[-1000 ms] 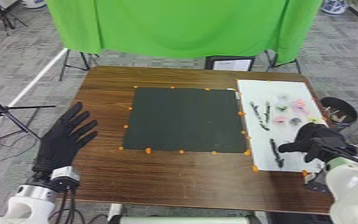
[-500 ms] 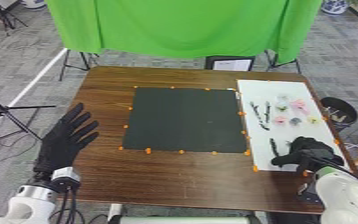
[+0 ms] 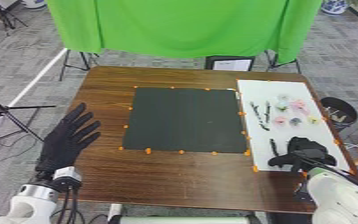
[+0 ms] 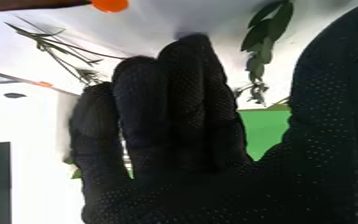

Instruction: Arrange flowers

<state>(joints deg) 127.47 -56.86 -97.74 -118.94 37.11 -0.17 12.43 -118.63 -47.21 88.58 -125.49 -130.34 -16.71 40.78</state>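
- The right hand [image 3: 309,152] is only partly open, with its fingers curled in. It is over the near part of the white sheet [image 3: 291,89], close to the sheet's near right corner. I can't tell if it touches the sheet.
- Just beside it, near the sheet's left edge, is a dark leafy stem [image 3: 274,147].
- Farther up, by the same left edge, are two more stems [image 3: 267,111].
- To the right of those two are little flowers: pink [image 3: 298,105], yellow [image 3: 314,120], gray [image 3: 295,121] and pale ones [image 3: 283,97].
- The black mat [image 3: 184,120] is left of the sheet, on the brown table [image 3: 175,177].
- The left hand [image 3: 62,140] is open, by the table's left edge.
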